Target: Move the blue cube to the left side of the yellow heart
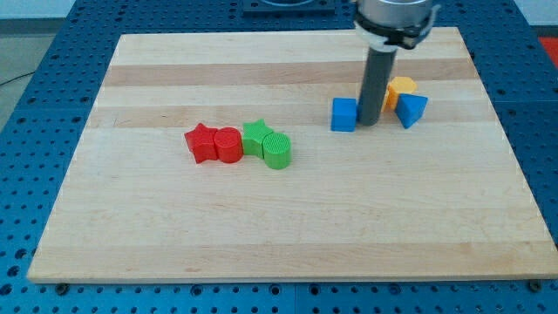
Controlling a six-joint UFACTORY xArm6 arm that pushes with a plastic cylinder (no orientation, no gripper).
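Observation:
The blue cube (pixel 344 114) sits on the wooden board right of centre, toward the view's top. My tip (pixel 368 121) rests on the board just right of the cube, touching or nearly touching its right face. A yellow block (pixel 401 88), partly hidden behind the rod, lies right of the tip and slightly toward the view's top; its shape is not clear. A blue triangular block (pixel 411 110) sits right of the tip, just below the yellow block.
A red star (pixel 201 142), a red cylinder (pixel 227 145), a green star (pixel 255 136) and a green cylinder (pixel 277 149) form a tight row left of centre. The board (pixel 131 227) lies on a blue perforated table (pixel 26 157).

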